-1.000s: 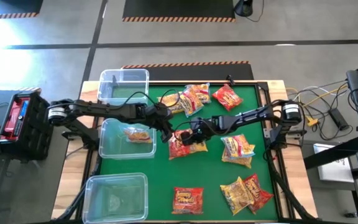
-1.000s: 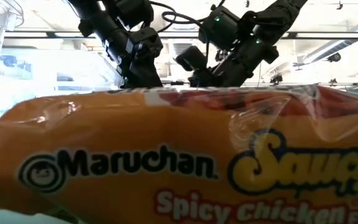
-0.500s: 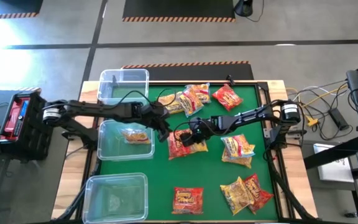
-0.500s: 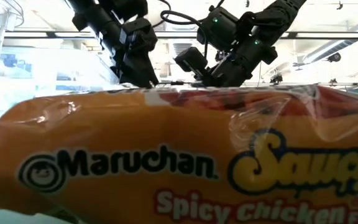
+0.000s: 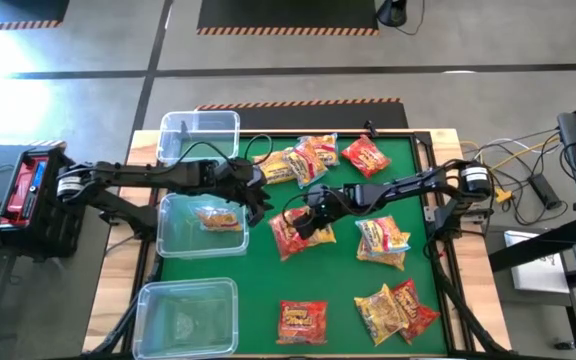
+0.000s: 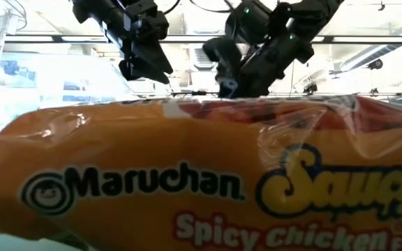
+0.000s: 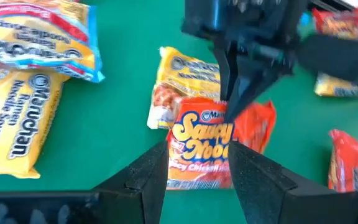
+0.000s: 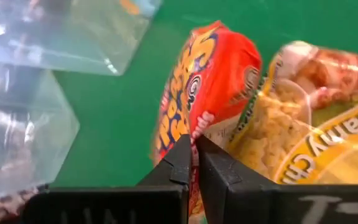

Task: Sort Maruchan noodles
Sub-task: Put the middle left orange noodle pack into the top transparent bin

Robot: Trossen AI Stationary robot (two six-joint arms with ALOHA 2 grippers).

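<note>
Nearest you, the near bin (image 5: 188,318) holds nothing; the middle bin (image 5: 206,222) holds one orange packet (image 5: 220,215); the far bin (image 5: 199,137) sits beyond. Your right gripper (image 5: 301,222) pinches the red packet (image 5: 290,236) at mat centre; your left gripper (image 5: 258,200) is released.

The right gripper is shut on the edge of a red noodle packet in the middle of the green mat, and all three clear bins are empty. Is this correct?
Not quite. The right gripper is shut on the red noodle packet, but the bins are not all empty: the high view shows a packet lying in the middle bin.
</note>
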